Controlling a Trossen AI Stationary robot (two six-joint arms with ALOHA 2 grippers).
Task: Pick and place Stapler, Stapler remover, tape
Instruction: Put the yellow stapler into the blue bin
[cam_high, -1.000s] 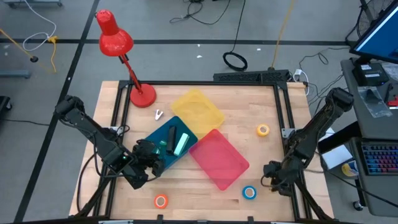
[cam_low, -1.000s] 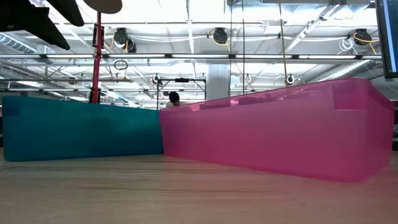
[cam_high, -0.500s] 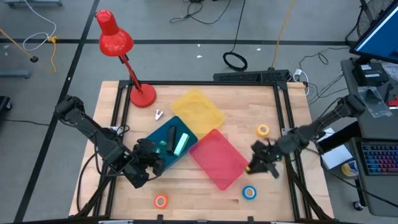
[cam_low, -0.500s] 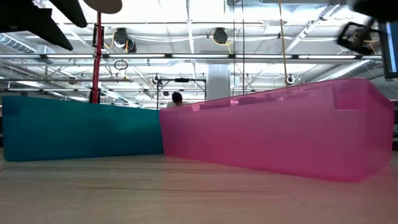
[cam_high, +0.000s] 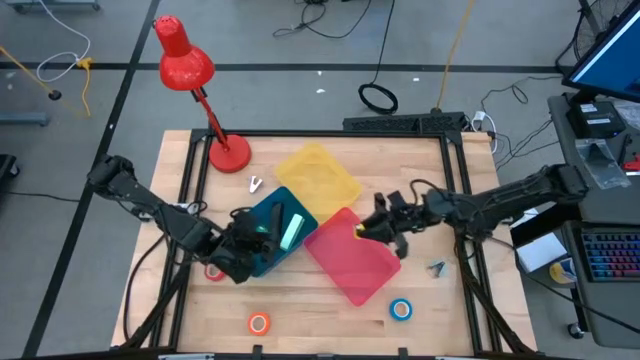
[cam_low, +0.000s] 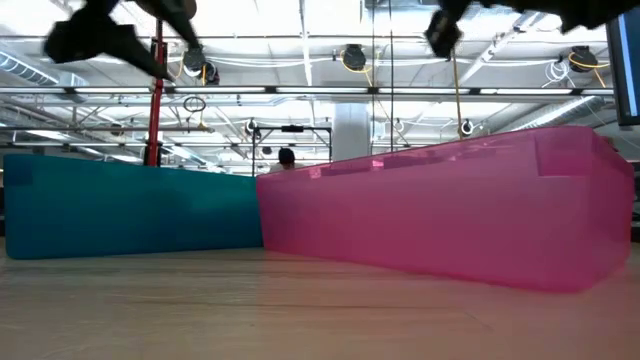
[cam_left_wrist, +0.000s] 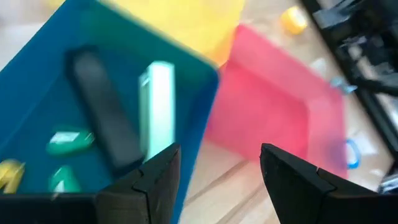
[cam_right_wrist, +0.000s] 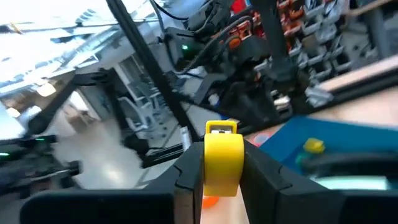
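High view: overhead, slanting down on whole table (cam_high: 420, 180). Low view: tabletop height, level, very near pink tray (cam_low: 450, 210) and blue tray (cam_low: 130, 205), room behind. Left wrist view: close above blue tray, pink tray beyond. Right wrist view: faces blue tray and room. All share blue tray.

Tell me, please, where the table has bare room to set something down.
Bare wood lies between the yellow tray and the table's right rail, and along the front edge between the orange tape and blue tape. The middle is crowded with trays.
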